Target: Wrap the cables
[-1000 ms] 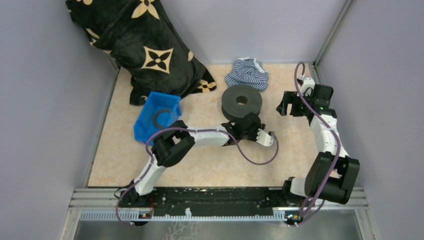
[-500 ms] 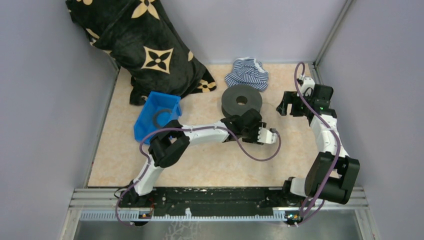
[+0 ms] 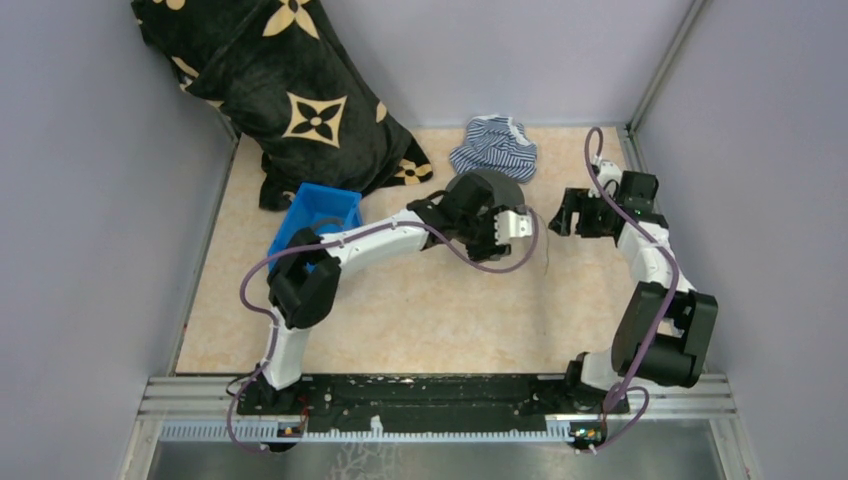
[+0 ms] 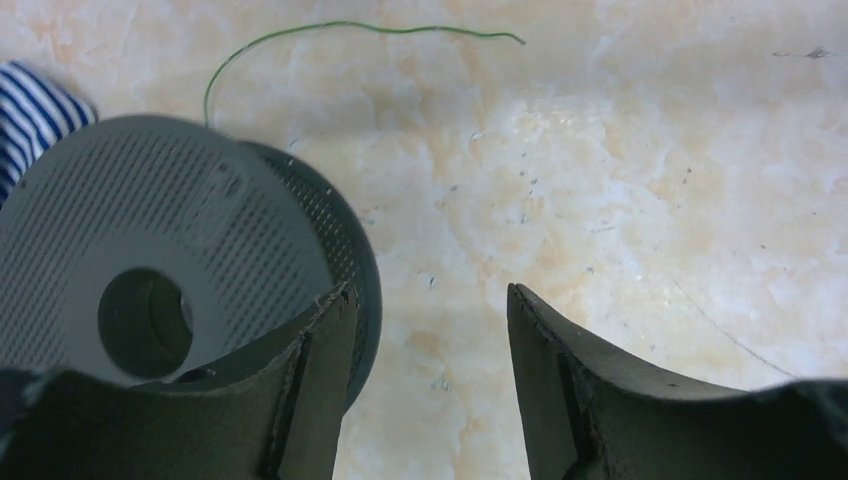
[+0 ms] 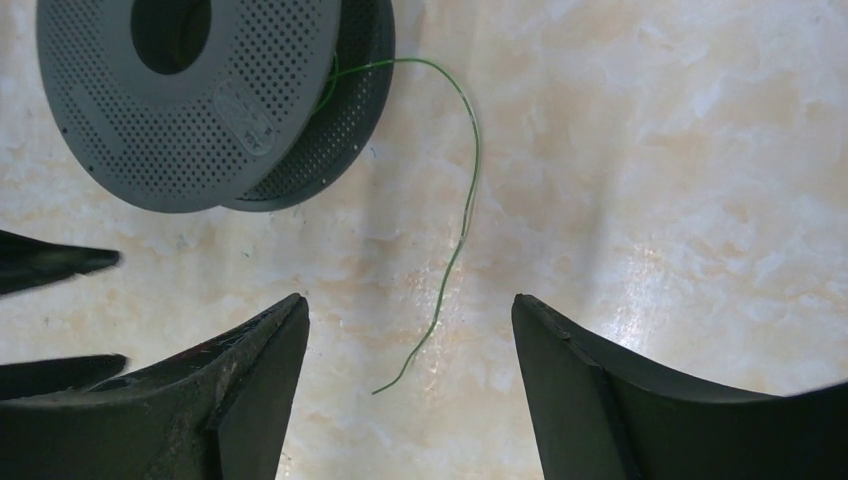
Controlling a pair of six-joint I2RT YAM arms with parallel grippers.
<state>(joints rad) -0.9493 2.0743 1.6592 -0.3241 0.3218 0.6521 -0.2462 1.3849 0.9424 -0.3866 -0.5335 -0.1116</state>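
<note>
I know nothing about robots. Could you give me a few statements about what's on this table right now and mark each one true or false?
1. A thin green wire trails from the round spool onto the table. True.
2. The right gripper is clamped on that wire. False: its jaws stand open, and the wire's end lies loose on the table.
3. The blue bin sits next to the patterned blanket. True.
4. The striped cloth lies inside the blue bin. False: it lies on the table at the far edge.
5. The left gripper is open. True.
</note>
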